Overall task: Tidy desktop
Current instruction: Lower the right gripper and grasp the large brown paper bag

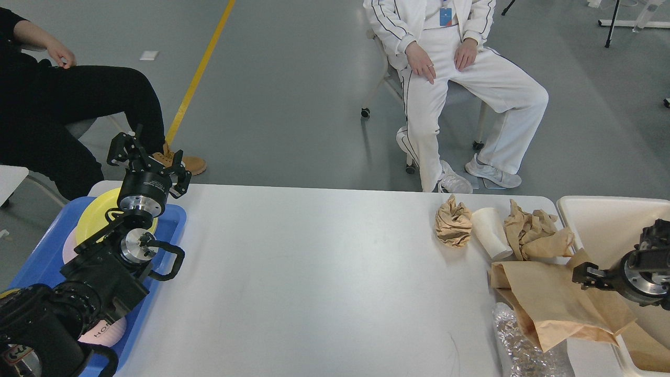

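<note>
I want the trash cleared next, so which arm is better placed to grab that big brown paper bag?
Right. The right gripper hovers at the brown paper bag by the cream bin; the left gripper is across the desktop, over the blue tray.

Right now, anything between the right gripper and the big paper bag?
Nothing visible. The right gripper hangs at the paper bag's right edge, where it drapes over the bin wall. The cup and crumpled paper lie farther back, clear.

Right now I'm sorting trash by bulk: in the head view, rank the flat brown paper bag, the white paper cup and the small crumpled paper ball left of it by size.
1. Paper bag
2. Cup and paper ball: look alike.
</note>
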